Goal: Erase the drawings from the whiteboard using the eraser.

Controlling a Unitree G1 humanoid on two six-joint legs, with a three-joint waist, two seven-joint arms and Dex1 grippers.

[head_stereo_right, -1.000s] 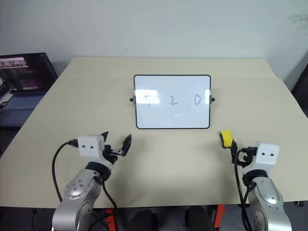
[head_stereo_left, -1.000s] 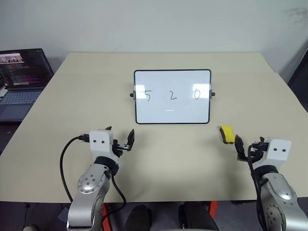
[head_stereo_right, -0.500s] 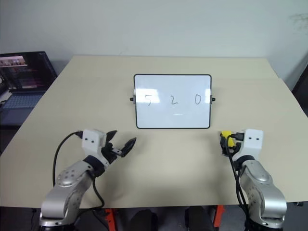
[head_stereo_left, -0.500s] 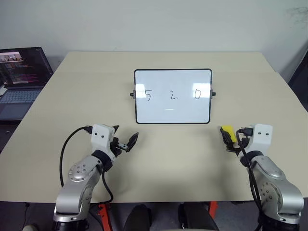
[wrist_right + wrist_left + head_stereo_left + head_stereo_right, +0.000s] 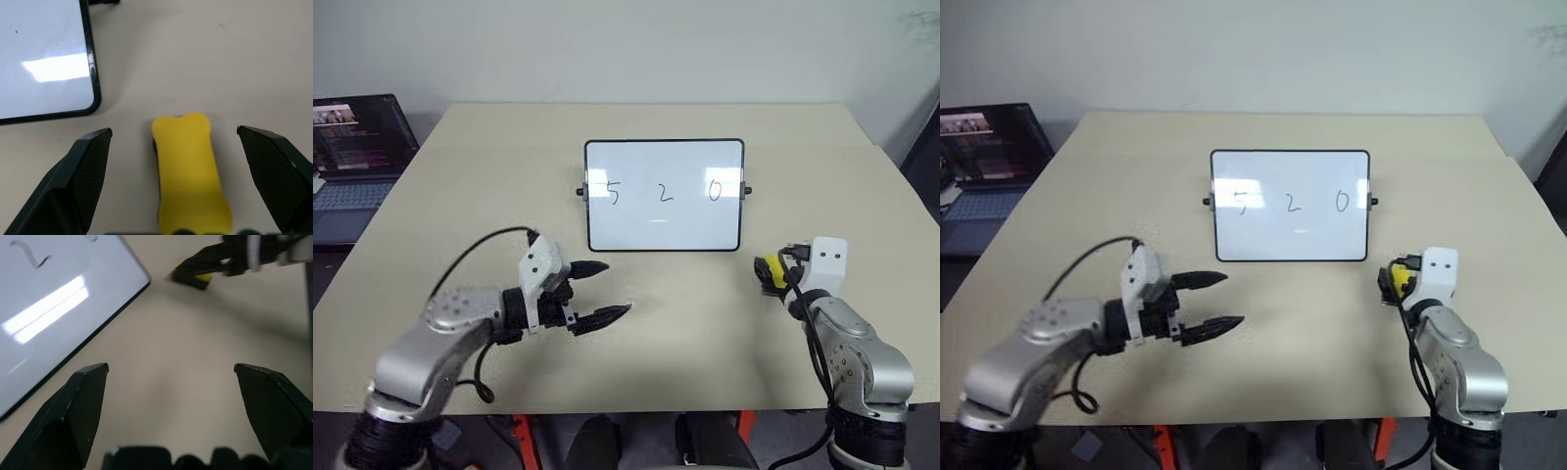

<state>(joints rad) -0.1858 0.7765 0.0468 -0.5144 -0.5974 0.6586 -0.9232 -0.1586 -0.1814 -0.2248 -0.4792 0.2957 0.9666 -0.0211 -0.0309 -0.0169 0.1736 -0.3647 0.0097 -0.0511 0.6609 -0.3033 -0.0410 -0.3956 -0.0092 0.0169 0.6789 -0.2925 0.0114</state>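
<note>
The whiteboard (image 5: 664,227) stands upright at the table's middle, with the drawings (image 5: 665,192) "5", "2", "0" in a row across it. Right of its lower right corner, the yellow eraser (image 5: 190,171) lies flat on the table. My right gripper (image 5: 173,131) is open, one finger on each side of the eraser (image 5: 770,272) and neither touching it. My left gripper (image 5: 617,287) is open and holds nothing. It hangs over bare table in front of the board's left half, pointing to the right. The left wrist view takes in the board's corner (image 5: 58,298) and the eraser (image 5: 195,278).
An open laptop (image 5: 357,157) sits off the table's left side. The tan table (image 5: 685,323) reaches the front edge close to both arms. A black cable loops from the left wrist (image 5: 475,257).
My left arm has swung right and up, turning its open gripper to point across the table. My right gripper has moved forward, so its open fingers now straddle the eraser.
</note>
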